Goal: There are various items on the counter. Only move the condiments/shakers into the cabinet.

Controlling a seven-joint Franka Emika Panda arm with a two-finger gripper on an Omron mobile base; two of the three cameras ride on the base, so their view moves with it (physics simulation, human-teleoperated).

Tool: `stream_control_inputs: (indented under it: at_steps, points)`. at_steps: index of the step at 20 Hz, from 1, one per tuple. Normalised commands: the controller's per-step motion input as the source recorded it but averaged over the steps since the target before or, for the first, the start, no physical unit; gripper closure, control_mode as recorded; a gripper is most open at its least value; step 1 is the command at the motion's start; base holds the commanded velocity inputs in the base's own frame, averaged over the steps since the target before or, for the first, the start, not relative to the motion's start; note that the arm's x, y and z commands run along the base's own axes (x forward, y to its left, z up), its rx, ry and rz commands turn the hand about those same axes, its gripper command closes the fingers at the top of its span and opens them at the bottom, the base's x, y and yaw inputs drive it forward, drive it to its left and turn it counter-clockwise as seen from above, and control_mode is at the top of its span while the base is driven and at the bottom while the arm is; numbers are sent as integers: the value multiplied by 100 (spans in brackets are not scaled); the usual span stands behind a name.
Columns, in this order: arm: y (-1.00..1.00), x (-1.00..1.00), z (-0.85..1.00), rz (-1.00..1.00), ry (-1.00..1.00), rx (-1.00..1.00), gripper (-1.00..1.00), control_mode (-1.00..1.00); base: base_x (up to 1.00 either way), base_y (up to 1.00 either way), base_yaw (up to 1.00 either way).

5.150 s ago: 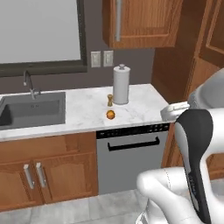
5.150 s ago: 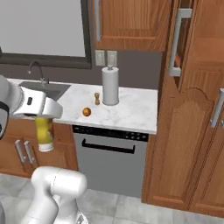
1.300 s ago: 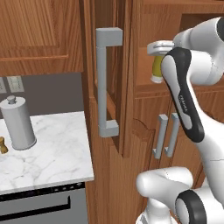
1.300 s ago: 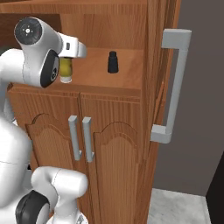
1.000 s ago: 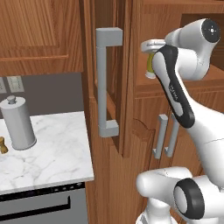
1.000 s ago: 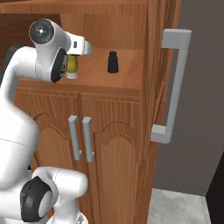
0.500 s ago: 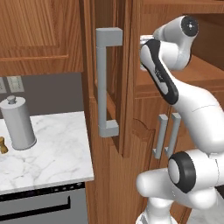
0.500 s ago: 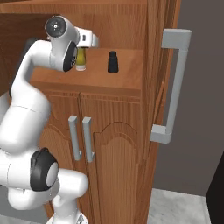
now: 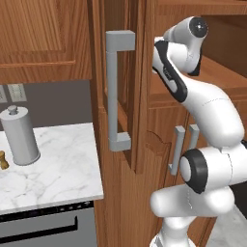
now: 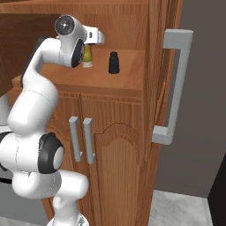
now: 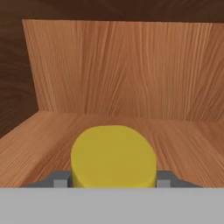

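Inside the open cabinet [image 10: 132, 26], my gripper [image 10: 90, 49] is shut on the yellow bottle [image 10: 88, 56], which stands upright with its base at the level of the wooden shelf [image 10: 128, 79]. In the hand view the bottle's round yellow top [image 11: 113, 155] sits between my two fingertips [image 11: 60, 179], with the gripper [image 11: 113, 180] facing the cabinet's back wall. The small black shaker [image 10: 114, 62] stands on the shelf just right of the bottle. A small wooden shaker [image 9: 3, 160] and the tall grey canister [image 9: 20, 135] stand on the marble counter [image 9: 62, 173].
The cabinet's tall door [image 9: 120, 72] hangs open between the counter and my arm, its grey bar handle [image 9: 116, 91] facing out. Low doors with paired handles [image 10: 81, 139] lie below the shelf. A dishwasher front [image 9: 43, 226] sits under the counter.
My arm has reached further into the cabinet, carrying the yellow bottle deeper over the shelf and closer to the black shaker. The grip has stayed the same.
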Motion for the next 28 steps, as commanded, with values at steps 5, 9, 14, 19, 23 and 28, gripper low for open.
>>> stream_control_inputs:
  at_steps: [5, 9, 14, 19, 23, 28]
  points:
    - [-17, 43, -54, 0, -1, -3, 100, -100, 0, 0, 0]
    - [-17, 38, -55, 0, 0, -1, 100, -100, 0, 0, 0]
    - [-20, 2, -53, 0, 0, -3, 100, -100, 0, 0, 0]
    - [-6, 0, -57, 0, 0, -2, -100, -100, 0, 0, 0]
    - [-1, 0, -39, 0, 0, 0, -100, -100, 0, 0, 0]
    - [-17, 0, -3, 0, 0, 0, -100, -100, 0, 0, 0]
